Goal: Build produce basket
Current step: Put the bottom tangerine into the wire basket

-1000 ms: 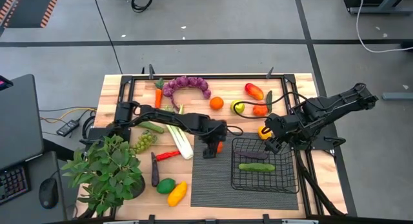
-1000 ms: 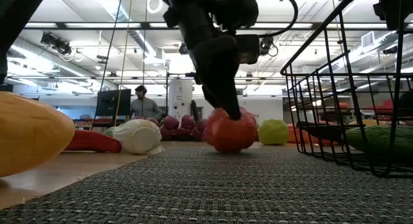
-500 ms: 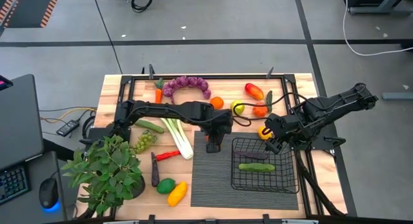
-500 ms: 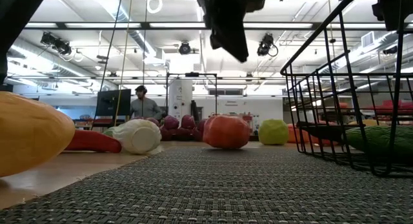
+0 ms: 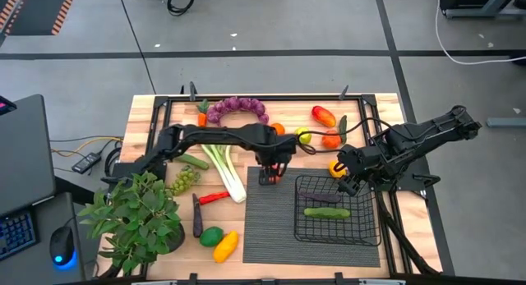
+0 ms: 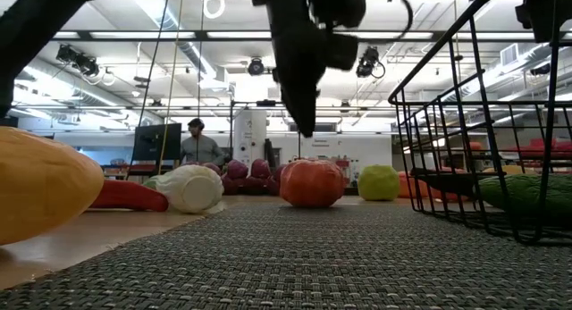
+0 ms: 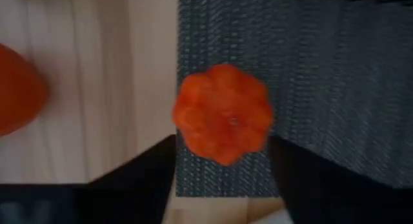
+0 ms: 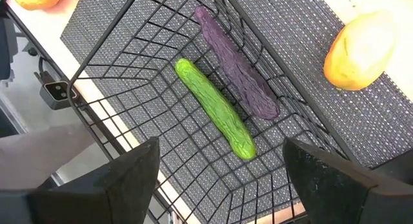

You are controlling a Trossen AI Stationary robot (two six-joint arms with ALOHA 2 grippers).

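The round, ribbed red-orange toy tomato is seen resting on the far-left corner of the dark ribbed mat, directly beneath the left gripper, whose dark fingers are spread to either side of it without touching, so nothing is held. Being round, it offers no long axis to align to, and a straight descent is judged to be what the next grasp calls for. The small black wire-mesh basket, already holding a green cucumber and a purple eggplant, lies to the right of the tomato, where the empty right gripper hangs wide open over its far edge; the left arm is clearly the nearer to the tomato.
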